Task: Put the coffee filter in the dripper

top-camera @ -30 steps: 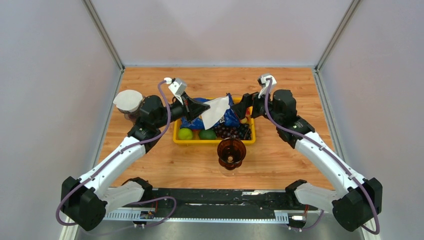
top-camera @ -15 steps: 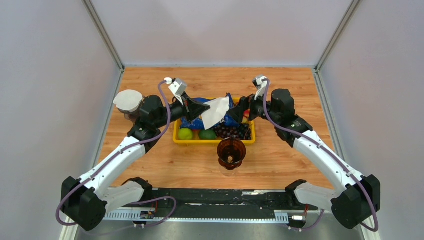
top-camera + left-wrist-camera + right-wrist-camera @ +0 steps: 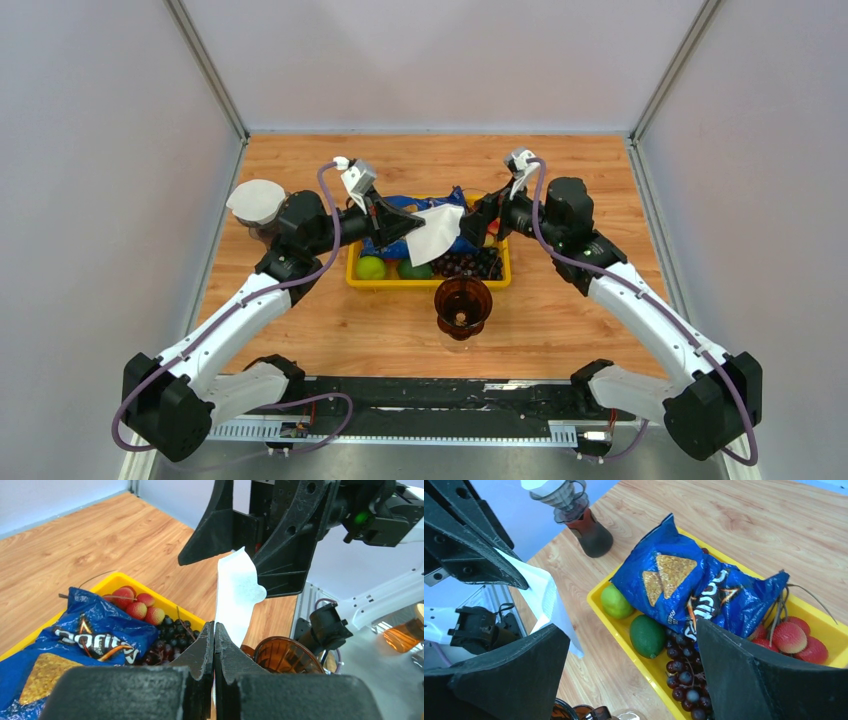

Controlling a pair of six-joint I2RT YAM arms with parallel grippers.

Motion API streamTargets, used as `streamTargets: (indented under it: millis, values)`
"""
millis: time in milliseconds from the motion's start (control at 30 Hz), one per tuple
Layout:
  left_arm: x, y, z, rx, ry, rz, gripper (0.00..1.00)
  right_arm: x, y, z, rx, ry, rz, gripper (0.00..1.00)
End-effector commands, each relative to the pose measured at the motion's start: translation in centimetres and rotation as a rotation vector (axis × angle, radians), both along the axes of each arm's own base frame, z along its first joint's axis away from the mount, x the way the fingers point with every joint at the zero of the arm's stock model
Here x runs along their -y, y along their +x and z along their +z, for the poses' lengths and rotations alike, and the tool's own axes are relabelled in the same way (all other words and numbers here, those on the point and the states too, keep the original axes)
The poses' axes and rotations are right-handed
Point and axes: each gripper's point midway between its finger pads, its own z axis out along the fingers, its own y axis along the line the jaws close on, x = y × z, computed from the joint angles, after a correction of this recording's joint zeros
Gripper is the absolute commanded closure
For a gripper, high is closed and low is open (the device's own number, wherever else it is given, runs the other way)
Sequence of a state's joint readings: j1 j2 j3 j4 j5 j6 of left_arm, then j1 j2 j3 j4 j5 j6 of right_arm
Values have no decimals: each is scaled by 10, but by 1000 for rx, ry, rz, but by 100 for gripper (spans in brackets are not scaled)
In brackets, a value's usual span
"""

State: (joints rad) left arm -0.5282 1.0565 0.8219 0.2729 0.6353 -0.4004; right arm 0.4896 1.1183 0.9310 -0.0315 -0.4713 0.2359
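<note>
My left gripper point(image 3: 412, 224) is shut on a white paper coffee filter point(image 3: 434, 234) and holds it in the air above the yellow tray point(image 3: 428, 283). In the left wrist view the filter point(image 3: 235, 592) rises from between the closed jaws. My right gripper point(image 3: 478, 217) is open right beside the filter's far edge, not gripping it. In the right wrist view the filter point(image 3: 546, 602) hangs at the left between the spread fingers. The amber dripper point(image 3: 462, 303) stands on the table just in front of the tray; it also shows in the left wrist view point(image 3: 287, 656).
The tray holds a blue chip bag point(image 3: 689, 587), a lime point(image 3: 616, 601), an avocado point(image 3: 647, 636), grapes point(image 3: 684, 677) and lychees point(image 3: 791, 636). A second dripper with a filter on a carafe point(image 3: 257, 210) stands at the left.
The left gripper has moved the filter only slightly. The right gripper has moved in closer to the filter's edge.
</note>
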Motion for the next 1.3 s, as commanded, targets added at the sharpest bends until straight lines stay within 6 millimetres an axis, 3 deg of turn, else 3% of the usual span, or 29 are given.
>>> streamTargets:
  millis: [0,333,700,900,1067,1133,1233,1267]
  values:
    - [6,-14,22,66,-52,-89,100,-11,-14,24,78,65,106,3]
    - [17,-33,24,82,-77,-254,100,-26,-48,27,139,83,355,24]
    - [20,-39,29,91,-94,-305,100,-26,-59,26,151,87,405,54]
    - [21,-38,28,80,-98,-307,100,-28,-71,30,167,95,455,66]
    - [24,-33,26,65,-95,-304,100,-29,-80,33,180,101,496,84]
    - [25,-31,26,53,-96,-299,99,-29,-82,33,180,102,503,98]
    - [25,-26,26,37,-92,-277,89,-29,-80,37,181,108,484,100]
    - [25,-24,23,24,-85,-267,79,-28,-79,38,177,111,471,100]
